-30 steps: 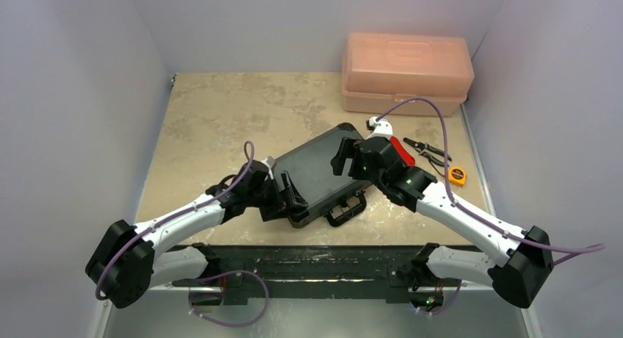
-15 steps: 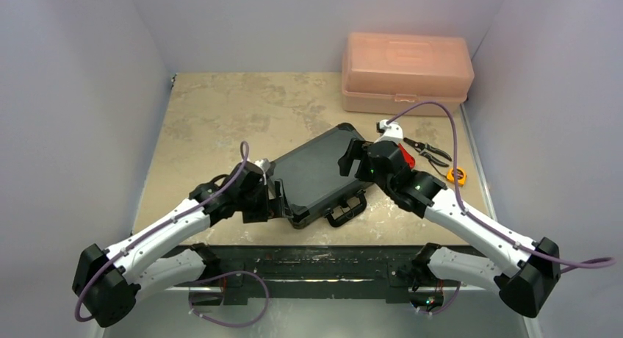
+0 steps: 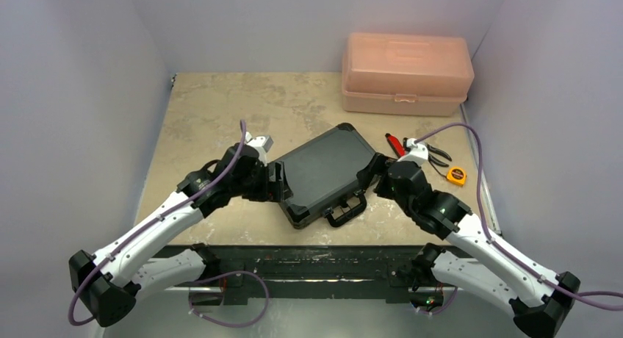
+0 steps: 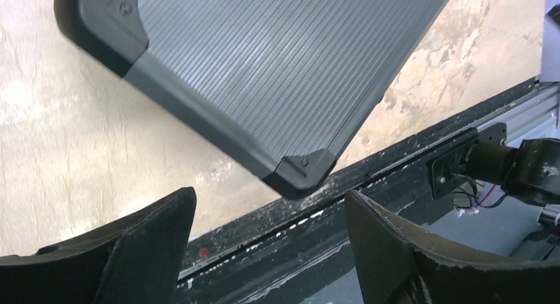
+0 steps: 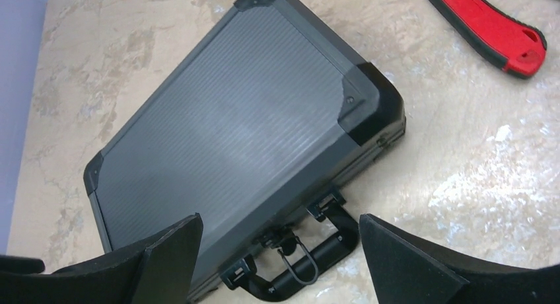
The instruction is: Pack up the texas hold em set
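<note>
**Case shut, flanked by two open grippers**

Case is laid flat on the table with the lid down. Its long axis is run slantwise from the left gripper to the right gripper. Each short end is faced by one gripper: the case is ahead and rightward of the left one, ahead and leftward of the right one. Both sets of jaws are spread wide and nothing is gripped. Contact with the ends cannot be told. Handle is seen just ahead of the right gripper, so that arm is judged nearer for the latches. Whether they are snapped cannot be told.
</note>
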`<act>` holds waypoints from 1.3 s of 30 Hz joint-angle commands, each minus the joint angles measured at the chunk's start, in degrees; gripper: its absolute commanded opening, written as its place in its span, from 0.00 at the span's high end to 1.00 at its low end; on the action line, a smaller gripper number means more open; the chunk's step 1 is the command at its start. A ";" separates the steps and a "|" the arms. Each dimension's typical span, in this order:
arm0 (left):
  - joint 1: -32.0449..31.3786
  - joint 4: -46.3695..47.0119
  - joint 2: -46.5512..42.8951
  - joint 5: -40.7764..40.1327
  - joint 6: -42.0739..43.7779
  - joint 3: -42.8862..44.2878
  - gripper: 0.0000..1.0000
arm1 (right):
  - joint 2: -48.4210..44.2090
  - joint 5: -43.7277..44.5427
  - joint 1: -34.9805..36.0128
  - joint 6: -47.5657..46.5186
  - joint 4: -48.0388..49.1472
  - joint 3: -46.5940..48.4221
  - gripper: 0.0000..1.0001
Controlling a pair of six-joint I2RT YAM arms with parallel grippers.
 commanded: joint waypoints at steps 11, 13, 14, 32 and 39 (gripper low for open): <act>-0.65 13.23 16.32 4.32 4.59 10.70 0.36 | -6.24 -10.01 -0.23 9.03 -7.14 -9.17 0.09; -0.99 13.42 18.95 5.65 5.31 12.32 0.40 | -5.45 -11.46 -0.25 9.91 -5.36 -10.51 0.09; -1.38 13.29 20.26 6.03 5.69 13.12 0.42 | -4.95 -12.00 -0.23 10.10 -4.45 -11.03 0.09; -5.52 15.44 32.05 7.38 5.69 15.59 0.83 | 1.55 -17.55 -0.19 14.15 9.73 -20.81 0.33; -5.77 17.68 32.79 7.07 4.60 10.70 0.97 | 1.69 -16.23 -0.25 14.32 10.65 -22.35 0.49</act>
